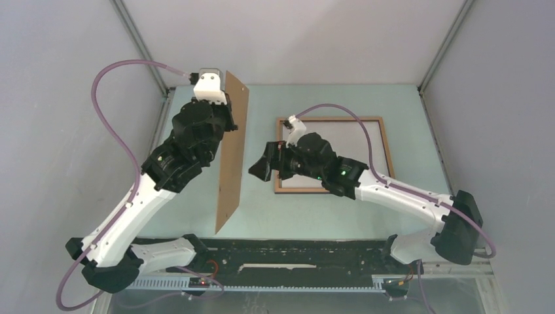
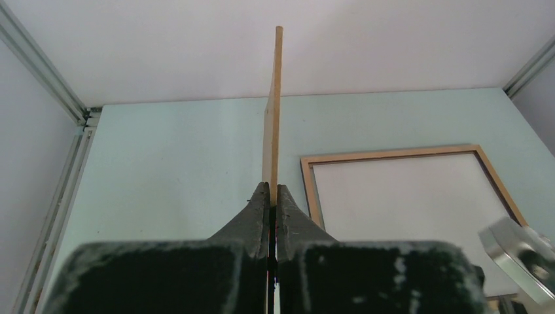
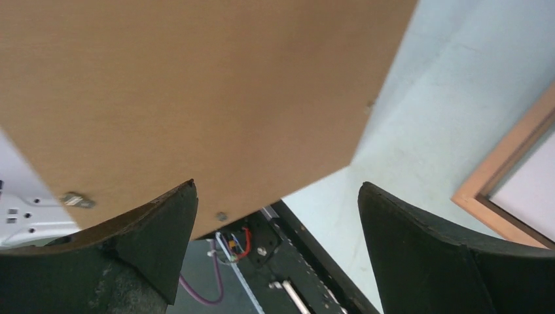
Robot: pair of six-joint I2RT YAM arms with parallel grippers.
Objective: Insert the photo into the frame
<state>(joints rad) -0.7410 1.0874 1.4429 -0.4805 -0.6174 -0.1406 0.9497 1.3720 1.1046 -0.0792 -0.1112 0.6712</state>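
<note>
The frame (image 1: 340,118) lies flat on the pale green tabletop (image 1: 327,98) with its light brown wood face up. It is a thin-edged rectangle whose narrow border has a darker inner lip. Inside the border a plain white sheet (image 1: 363,140) fills the opening, with no print or colour on it. Whether this is the photo turned face down cannot be told from these views.

Left of the frame, a plain brown backing board (image 1: 232,150) stands on edge, apart from the frame. Its long side runs roughly parallel to the frame's left edge. The left tool (image 1: 227,123) is closed tight on this board, and its wrist view shows both fingers (image 2: 258,209) pressed against the thin edge. A small metal tab (image 3: 77,199) sits on the board's face near one edge.

The right tool (image 1: 260,163) hangs just off the frame's left edge, between the frame and the board. It faces the board with its jaws spread wide and nothing between them. Its arm reaches across the frame's near right corner.
</note>
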